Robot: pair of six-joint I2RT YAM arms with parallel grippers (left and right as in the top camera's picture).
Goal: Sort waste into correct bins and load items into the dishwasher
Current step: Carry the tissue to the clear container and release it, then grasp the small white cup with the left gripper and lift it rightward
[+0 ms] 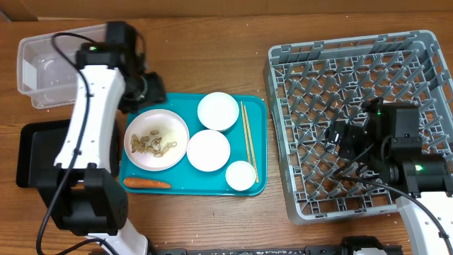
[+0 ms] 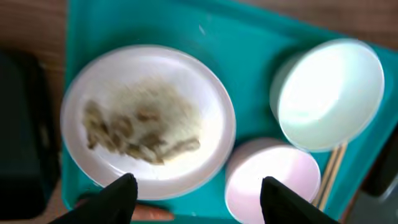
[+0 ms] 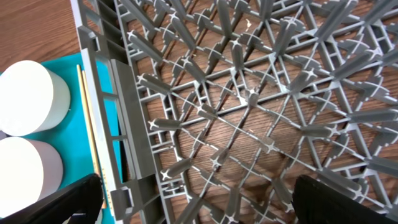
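A teal tray (image 1: 251,183) holds a white plate with food scraps (image 1: 156,139), three white bowls (image 1: 217,111) (image 1: 208,149) (image 1: 241,175), wooden chopsticks (image 1: 248,140) and a carrot (image 1: 147,183). My left gripper (image 1: 145,91) is open and empty above the tray's back left corner; its wrist view shows the plate (image 2: 148,118), two bowls (image 2: 328,93) (image 2: 270,180) and the fingers (image 2: 198,198) wide apart. My right gripper (image 1: 345,142) is open and empty over the grey dishwasher rack (image 1: 425,49). Its wrist view (image 3: 196,199) shows the rack grid (image 3: 249,99) and the chopsticks (image 3: 89,124).
A clear plastic bin (image 1: 42,67) stands at the back left. A black bin (image 1: 39,152) sits left of the tray. The rack fills the right side of the wooden table.
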